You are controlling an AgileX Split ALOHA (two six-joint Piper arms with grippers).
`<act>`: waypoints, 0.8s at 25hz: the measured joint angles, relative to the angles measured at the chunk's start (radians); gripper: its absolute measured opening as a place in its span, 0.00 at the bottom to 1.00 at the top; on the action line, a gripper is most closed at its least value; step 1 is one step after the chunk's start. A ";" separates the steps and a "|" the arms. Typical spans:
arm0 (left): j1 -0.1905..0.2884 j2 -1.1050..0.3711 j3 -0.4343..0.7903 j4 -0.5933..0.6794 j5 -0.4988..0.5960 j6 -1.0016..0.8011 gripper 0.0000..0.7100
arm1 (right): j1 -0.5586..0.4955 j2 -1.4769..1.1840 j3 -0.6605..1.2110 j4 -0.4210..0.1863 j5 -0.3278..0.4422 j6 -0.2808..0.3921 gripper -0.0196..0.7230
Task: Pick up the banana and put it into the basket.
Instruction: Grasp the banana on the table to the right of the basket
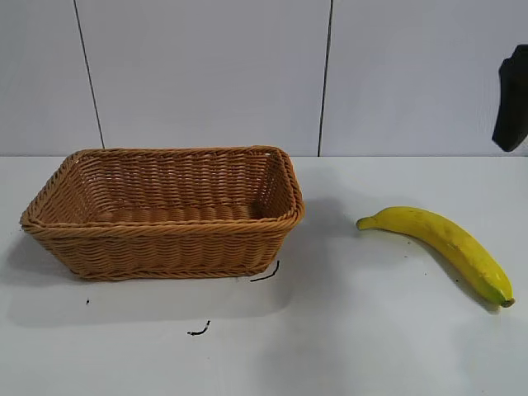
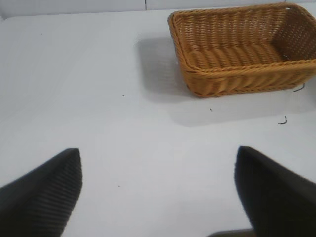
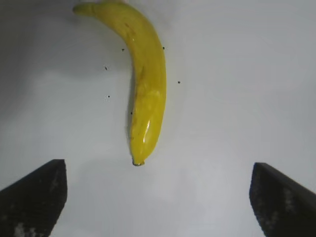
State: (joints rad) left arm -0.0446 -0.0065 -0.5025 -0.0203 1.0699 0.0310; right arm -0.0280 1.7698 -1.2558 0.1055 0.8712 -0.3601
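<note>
We note the banana (image 1: 441, 246) flat on the white table (image 1: 346, 346), at about 3 o'clock from the basket (image 1: 165, 216) and well apart from it. In the right wrist view the banana (image 3: 143, 84) lies ahead of the right gripper (image 3: 158, 197), beyond the fingertips (image 3: 34, 195), untouched. Its jaws stand wide, empty. The left gripper (image 2: 158, 192) is spread wide too, holding nothing, with the basket (image 2: 242, 54) farther off.
</note>
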 joint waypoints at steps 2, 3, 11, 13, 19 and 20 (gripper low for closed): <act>0.000 0.000 0.000 0.000 0.000 0.000 0.89 | 0.000 0.031 0.000 0.014 -0.023 -0.005 0.95; 0.000 0.000 0.000 0.000 0.000 0.000 0.89 | 0.000 0.046 0.000 0.024 -0.029 -0.008 0.95; 0.000 0.000 0.000 0.000 0.000 0.000 0.89 | 0.000 0.114 0.000 0.053 -0.139 -0.026 0.95; 0.000 0.000 0.000 0.000 0.000 0.000 0.89 | 0.000 0.128 0.000 0.059 -0.163 -0.029 0.95; 0.000 0.000 0.000 0.000 0.000 0.000 0.89 | 0.000 0.203 0.000 0.077 -0.202 -0.030 0.95; 0.000 0.000 0.000 0.000 0.000 0.000 0.89 | 0.000 0.213 0.000 0.077 -0.207 -0.030 0.95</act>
State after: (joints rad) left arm -0.0446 -0.0065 -0.5025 -0.0203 1.0699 0.0310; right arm -0.0280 1.9828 -1.2560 0.1820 0.6645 -0.3897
